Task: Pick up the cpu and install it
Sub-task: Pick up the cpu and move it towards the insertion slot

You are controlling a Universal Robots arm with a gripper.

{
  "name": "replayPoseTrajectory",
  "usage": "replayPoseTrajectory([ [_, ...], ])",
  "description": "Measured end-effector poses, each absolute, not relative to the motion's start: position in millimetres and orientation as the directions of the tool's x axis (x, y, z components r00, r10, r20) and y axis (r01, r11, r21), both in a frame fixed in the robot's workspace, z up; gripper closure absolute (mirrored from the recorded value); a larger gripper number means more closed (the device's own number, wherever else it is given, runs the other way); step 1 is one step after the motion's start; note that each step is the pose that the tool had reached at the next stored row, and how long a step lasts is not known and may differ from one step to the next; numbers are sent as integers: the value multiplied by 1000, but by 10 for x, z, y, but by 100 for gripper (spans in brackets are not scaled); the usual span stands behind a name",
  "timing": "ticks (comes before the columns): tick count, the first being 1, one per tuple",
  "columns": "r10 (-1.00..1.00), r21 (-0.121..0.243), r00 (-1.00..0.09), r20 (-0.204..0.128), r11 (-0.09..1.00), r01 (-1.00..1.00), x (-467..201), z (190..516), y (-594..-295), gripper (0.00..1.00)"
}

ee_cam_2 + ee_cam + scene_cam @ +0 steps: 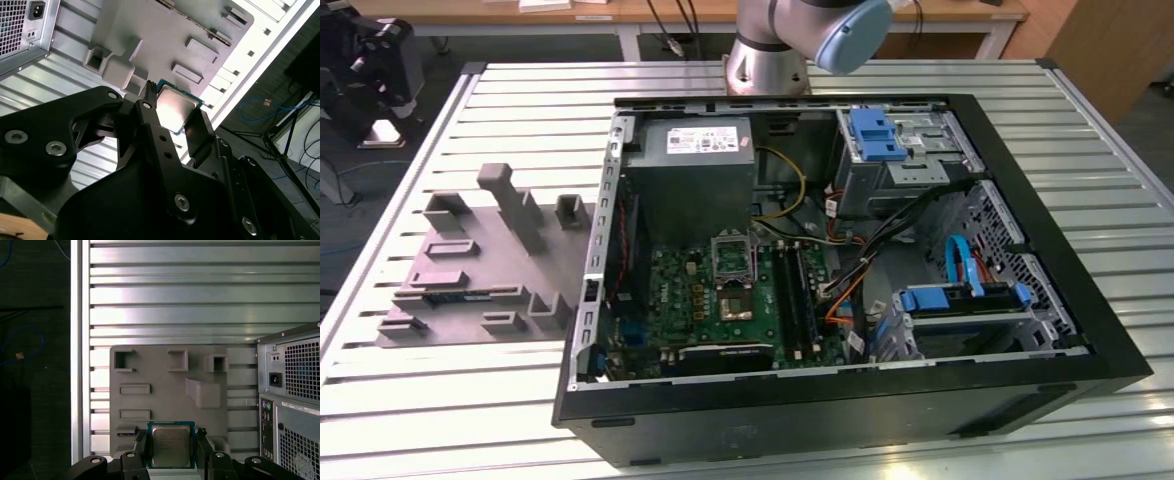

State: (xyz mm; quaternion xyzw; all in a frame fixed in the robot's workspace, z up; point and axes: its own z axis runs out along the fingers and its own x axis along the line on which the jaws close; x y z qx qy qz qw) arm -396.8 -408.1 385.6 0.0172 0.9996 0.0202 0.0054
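The gripper (171, 445) pinched the cpu (171, 446) by two opposite edges, one of its fingers (141, 446) on each side, silvery lid facing the camera in both wrist views. The chip hung over the edge of the grey fixture tray (165, 390), apparently lifted clear of it rather than resting in a pocket.

The hold looked thin: only narrow finger faces met the greenish rim, so a jolt could let the cpu twist or slide out and drop onto the tray or the slatted table (200, 300) under it. The open PC case (854, 395) stood just beside the tray, and its raised black wall could catch a chip carried low. The socket (734, 260) lay inside the case, well apart from the tray, with loose cables near it that could snag. A chip set down tilted or turned the wrong way would likely damage the socket's contacts.

Faint print crossed the cpu lid, and a white label (707, 140) sat on the grey power supply box; I could not make out either
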Motion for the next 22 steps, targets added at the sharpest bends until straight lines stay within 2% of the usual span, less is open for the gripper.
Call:
replayPoseTrajectory([
  [22,35,40,-999,-10,999,34,-3901,3856,-4081,53],
])
